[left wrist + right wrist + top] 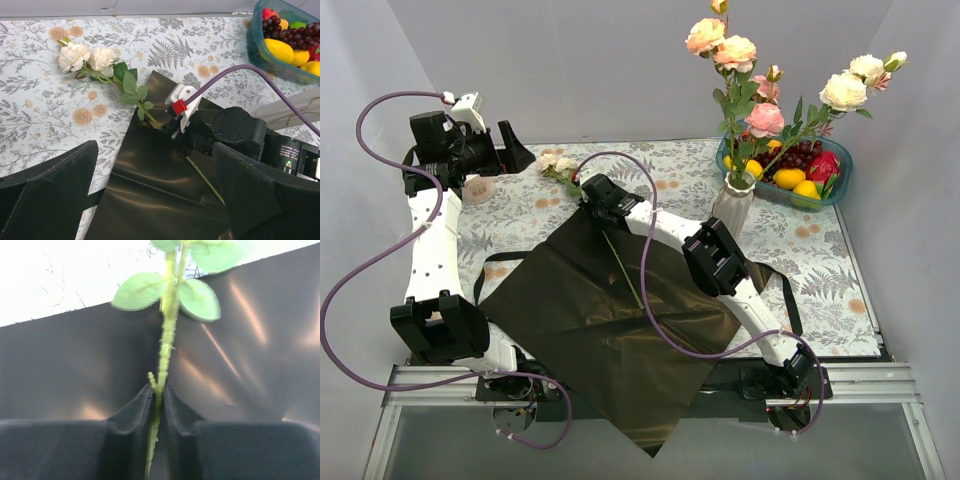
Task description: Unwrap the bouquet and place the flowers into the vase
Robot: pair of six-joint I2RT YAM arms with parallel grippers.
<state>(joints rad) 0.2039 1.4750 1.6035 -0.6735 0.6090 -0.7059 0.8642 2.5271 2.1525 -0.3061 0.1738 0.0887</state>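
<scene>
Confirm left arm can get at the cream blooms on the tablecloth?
Probably yes: the cream blooms lie uncovered on the tablecloth, the left gripper is open, and the right gripper pinches the stem lower down.

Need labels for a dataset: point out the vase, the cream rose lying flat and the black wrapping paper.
vase [731, 208]: top external view, ribbed white body.
cream rose [73, 56]: left wrist view, the left of its two blooms.
wrapping paper [575, 325]: top external view, bare middle of the flat sheet.

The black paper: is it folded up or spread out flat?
Spread out flat. The black paper lies open on the table, with one flower lying partly on it.
</scene>
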